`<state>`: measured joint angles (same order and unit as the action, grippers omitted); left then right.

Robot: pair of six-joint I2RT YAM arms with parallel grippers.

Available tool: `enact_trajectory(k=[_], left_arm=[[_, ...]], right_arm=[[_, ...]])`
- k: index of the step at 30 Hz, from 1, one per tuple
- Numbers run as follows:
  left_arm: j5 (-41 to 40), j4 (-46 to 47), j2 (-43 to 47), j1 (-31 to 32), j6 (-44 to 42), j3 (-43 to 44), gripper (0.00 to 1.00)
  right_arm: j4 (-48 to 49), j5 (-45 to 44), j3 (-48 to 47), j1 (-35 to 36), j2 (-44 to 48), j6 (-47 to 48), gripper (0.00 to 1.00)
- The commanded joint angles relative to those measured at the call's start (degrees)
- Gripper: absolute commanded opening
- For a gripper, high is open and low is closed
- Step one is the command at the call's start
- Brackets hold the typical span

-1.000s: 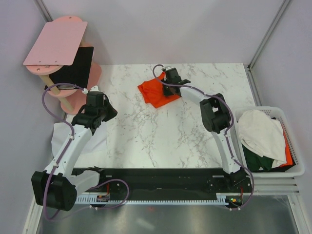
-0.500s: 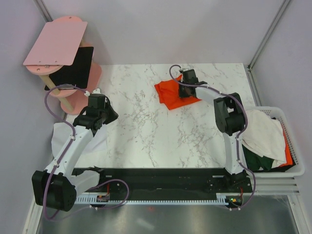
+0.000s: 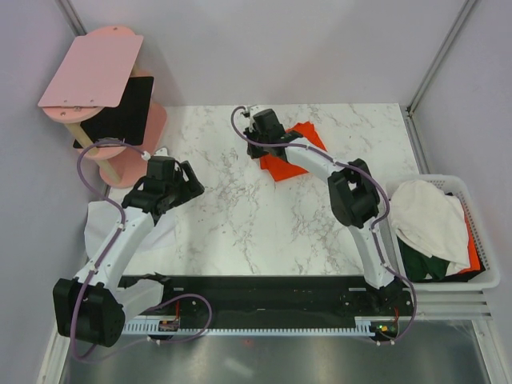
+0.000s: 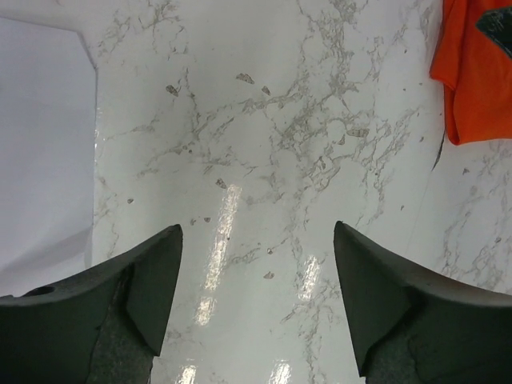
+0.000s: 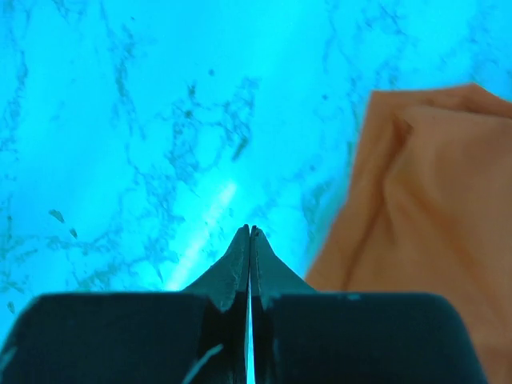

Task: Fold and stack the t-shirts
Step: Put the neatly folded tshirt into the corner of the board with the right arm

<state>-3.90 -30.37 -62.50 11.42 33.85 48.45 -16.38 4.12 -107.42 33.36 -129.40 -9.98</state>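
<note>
I see the orange-red t-shirt (image 3: 308, 134) lying at the far middle of the table (image 3: 240, 208). It is bunched into a creased, loosely folded heap rather than spread flat, and is partly hidden from above. The white t-shirt (image 3: 428, 218) sits crumpled on top in the basket (image 3: 450, 285) off the table's right side. The dark green t-shirt (image 3: 416, 260) lies under it, and a strip of orange fabric (image 3: 474, 254) shows beside them.
</note>
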Motion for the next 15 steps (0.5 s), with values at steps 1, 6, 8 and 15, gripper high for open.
enact_trajectory(k=[1,6,8,15], left_arm=[[0.0,0.0,1.2,0.5,-1.1,0.2,0.88],[-0.5,-0.7,1.9,0.6,-1.7,0.4,1.00],[-0.8,-0.8,2.1,0.6,-1.9,0.5,1.00],[-0.8,-0.9,1.9,0.7,-1.9,0.5,1.00]], right_arm=[[-5.9,-0.3,-9.1,1.5,-7.6,1.6,0.00],[-8.0,-3.8,-12.6,1.5,-12.0,1.9,0.00],[-8.2,-5.2,-12.6,1.6,-12.2,2.2,0.00],[-10.4,-9.5,-14.4,-0.5,-13.5,2.0,0.00]])
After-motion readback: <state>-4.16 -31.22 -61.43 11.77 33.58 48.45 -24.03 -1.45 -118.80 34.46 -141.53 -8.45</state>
